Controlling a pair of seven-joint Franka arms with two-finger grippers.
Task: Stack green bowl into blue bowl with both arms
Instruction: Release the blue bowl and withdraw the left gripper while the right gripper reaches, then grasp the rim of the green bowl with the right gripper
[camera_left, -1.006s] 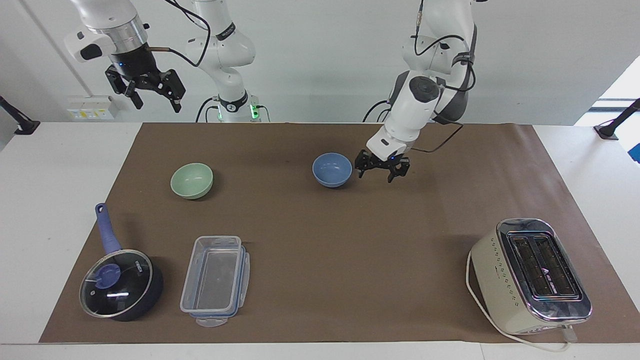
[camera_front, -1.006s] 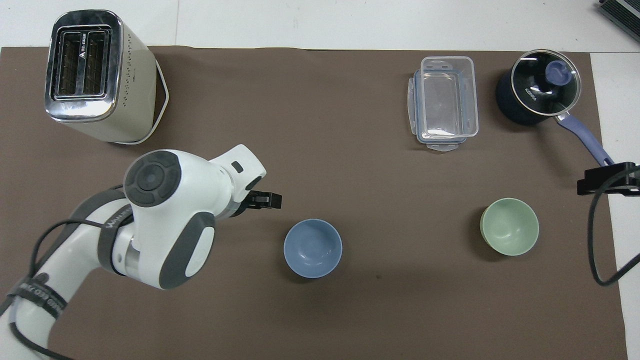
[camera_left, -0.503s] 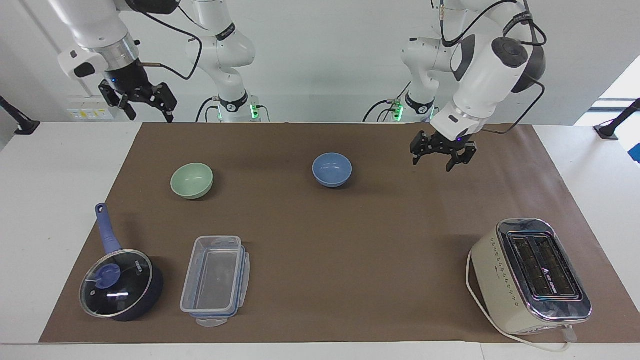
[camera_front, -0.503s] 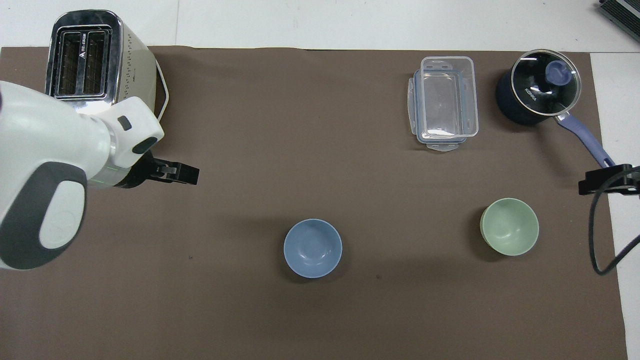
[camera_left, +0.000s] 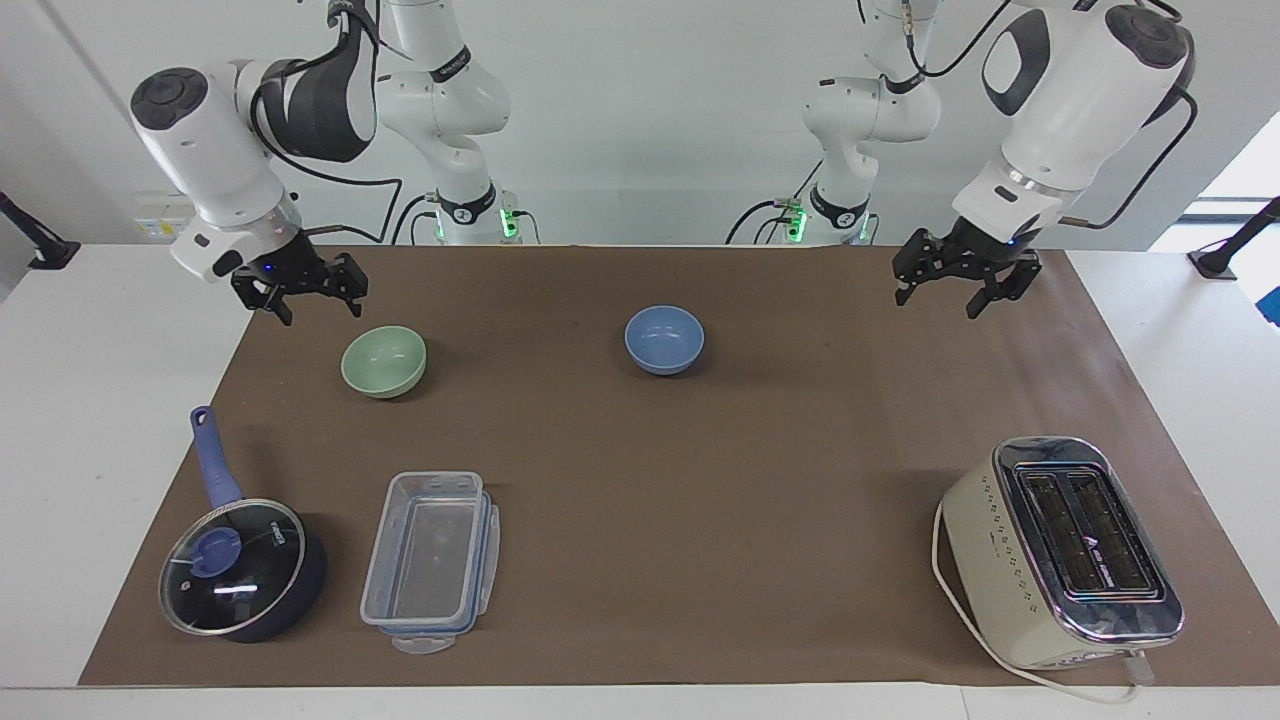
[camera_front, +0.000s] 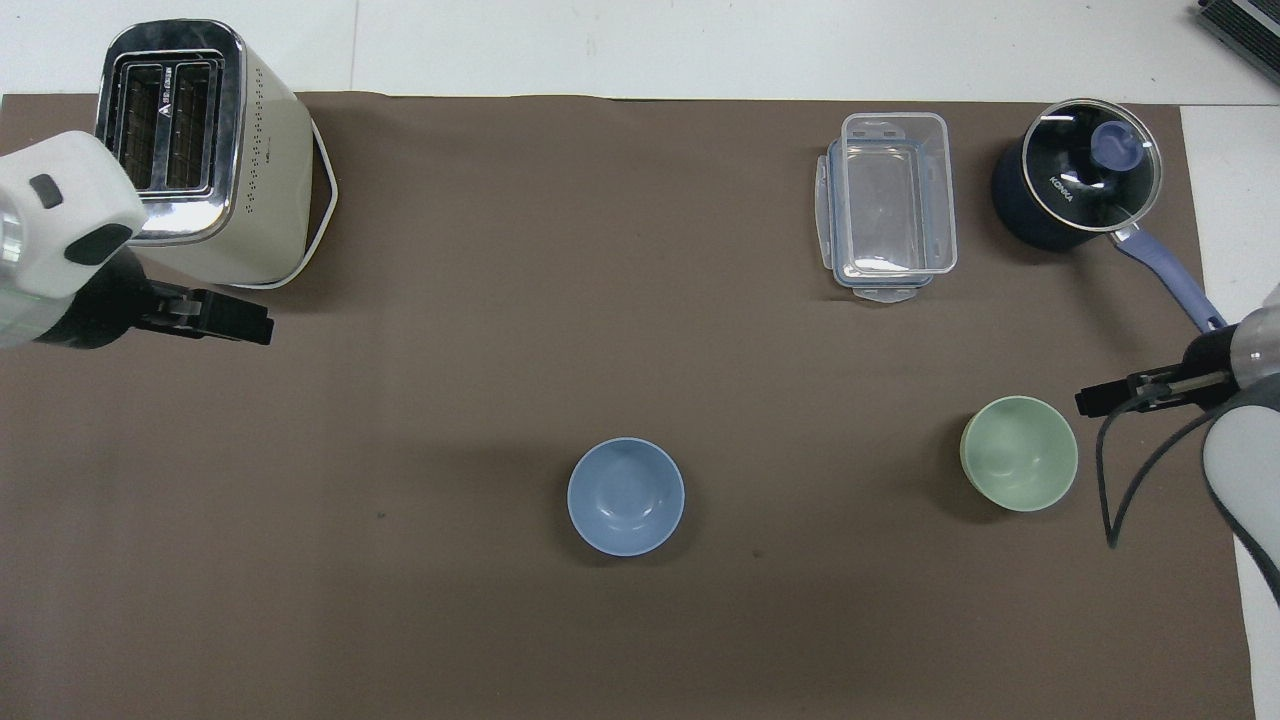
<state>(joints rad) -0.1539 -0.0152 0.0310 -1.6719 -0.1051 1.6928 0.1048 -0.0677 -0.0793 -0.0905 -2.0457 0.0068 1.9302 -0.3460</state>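
Note:
The pale green bowl (camera_left: 384, 361) (camera_front: 1019, 467) sits upright on the brown mat toward the right arm's end. The light blue bowl (camera_left: 664, 340) (camera_front: 626, 496) stands apart from it near the mat's middle. Both are empty. My right gripper (camera_left: 318, 312) (camera_front: 1100, 400) hangs open high above the mat's edge, well above and to the side of the green bowl and not touching it. My left gripper (camera_left: 937, 300) (camera_front: 230, 325) hangs open and empty over the mat toward the left arm's end, well away from the blue bowl.
A cream toaster (camera_left: 1060, 550) (camera_front: 190, 150) stands farther from the robots at the left arm's end. A clear plastic container (camera_left: 432, 560) (camera_front: 890, 205) and a dark blue lidded saucepan (camera_left: 240, 570) (camera_front: 1075, 180) lie farther out than the green bowl.
The left gripper has drawn away from beside the blue bowl toward its own end of the table, rising. The right gripper has come down toward the green bowl but is still well above it. Neither bowl has moved.

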